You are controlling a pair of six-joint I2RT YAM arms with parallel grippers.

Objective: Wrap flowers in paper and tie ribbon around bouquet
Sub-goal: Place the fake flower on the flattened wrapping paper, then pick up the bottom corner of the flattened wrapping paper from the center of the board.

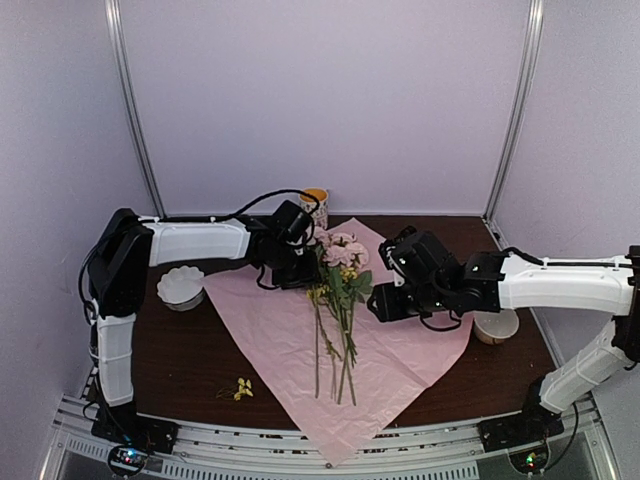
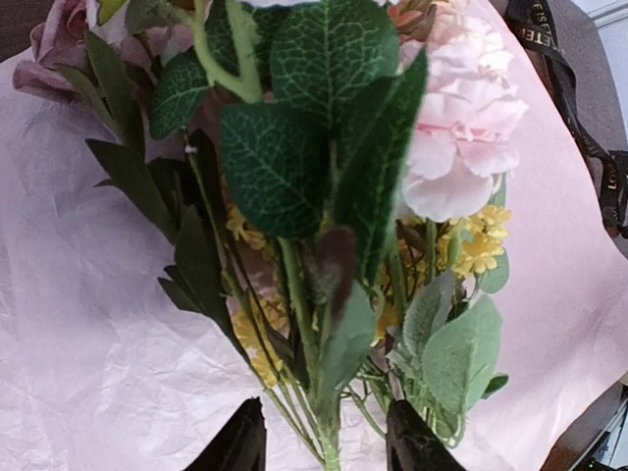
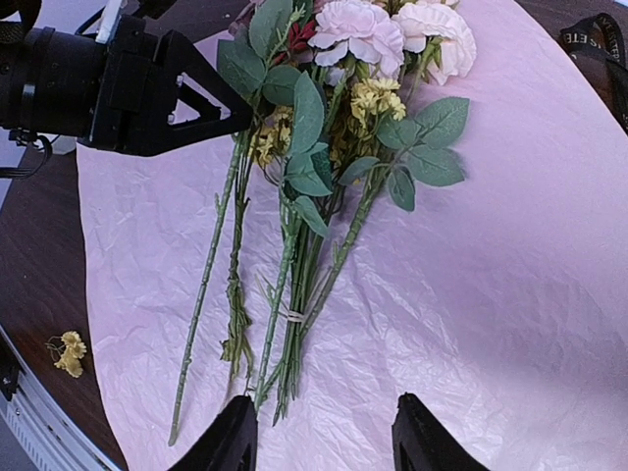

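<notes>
The flowers lie loose on the flat lilac-pink paper, with the pink blooms at the far end and the stem ends near. My left gripper is open at the leafy upper part, the stems passing between its fingers without being pinched. My right gripper hangs open well above the paper, beside the leafy middle of the flowers and holding nothing. The black ribbon lies on the table past the paper's far right edge. No wrapped bouquet is in view.
A white bowl sits left of the paper and another on the right under the right arm. A yellow cup stands at the back. A loose yellow blossom lies on the dark table front left.
</notes>
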